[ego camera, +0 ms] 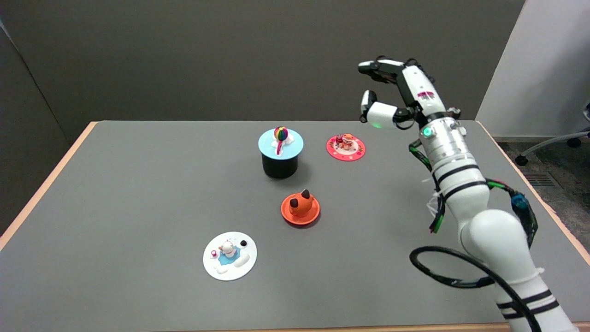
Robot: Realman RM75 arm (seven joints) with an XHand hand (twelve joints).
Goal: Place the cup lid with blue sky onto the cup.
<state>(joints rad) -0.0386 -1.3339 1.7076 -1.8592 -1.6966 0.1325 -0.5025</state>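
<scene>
A light blue lid (280, 142) with a rainbow balloon figure rests on top of the black cup (280, 166), near the middle of the table's far half. My right hand (392, 94) hangs in the air to the right of the cup, well above the table and apart from the lid. Its fingers are spread and nothing is in them.
A pink lid (345, 147) lies right of the cup, below my hand. An orange lid (300, 208) with a fox figure sits in front of the cup. A white lid (230, 255) with a small figure lies at the near left. The grey table (115, 193) has wooden edges.
</scene>
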